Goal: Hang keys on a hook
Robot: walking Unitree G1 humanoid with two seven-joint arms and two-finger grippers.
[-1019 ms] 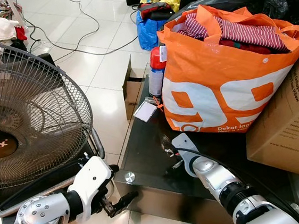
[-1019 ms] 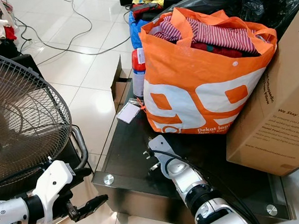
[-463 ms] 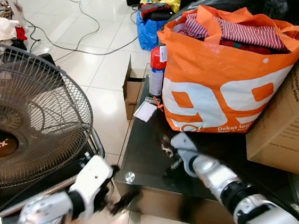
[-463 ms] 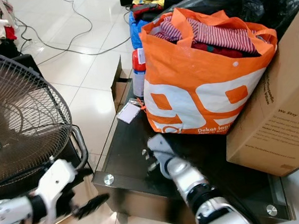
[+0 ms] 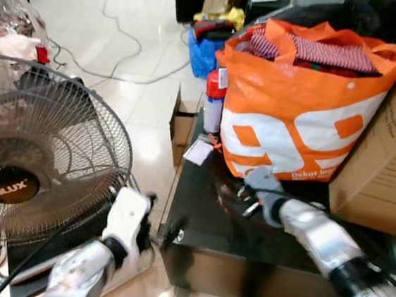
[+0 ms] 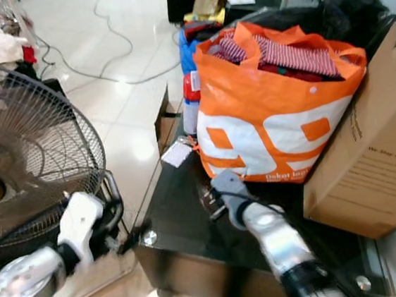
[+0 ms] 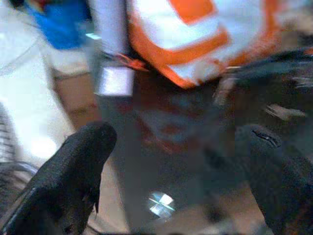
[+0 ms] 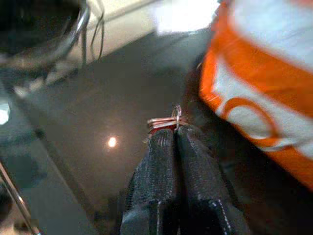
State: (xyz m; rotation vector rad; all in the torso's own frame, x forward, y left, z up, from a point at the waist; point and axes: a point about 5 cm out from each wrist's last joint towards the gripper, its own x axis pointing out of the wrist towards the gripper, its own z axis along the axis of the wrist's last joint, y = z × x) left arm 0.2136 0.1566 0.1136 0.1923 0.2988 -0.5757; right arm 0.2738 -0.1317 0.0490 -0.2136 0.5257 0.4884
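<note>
My right gripper (image 8: pixel 175 131) is shut on a small bunch of keys (image 8: pixel 165 121): a metal ring and a reddish key stick out past the fingertips. It hovers over the dark glass table (image 5: pixel 205 211), just in front of the orange bag (image 5: pixel 300 109). In the left eye view the right gripper (image 5: pixel 242 195) is blurred. My left gripper (image 7: pixel 181 147) is open, its two black fingers (image 7: pixel 73 166) spread wide, and it points at the table's near left corner (image 5: pixel 173 235).
A big standing fan (image 5: pixel 37 172) fills the left side. A cardboard box (image 5: pixel 387 164) sits right of the orange bag. A red-capped spray can (image 5: pixel 214 97) and a white tag (image 5: pixel 198 152) lie at the table's far left. Cables cross the tiled floor (image 5: pixel 125 64).
The view has shifted and blurred. My right gripper has moved up over the table. The left arm has risen toward the table corner.
</note>
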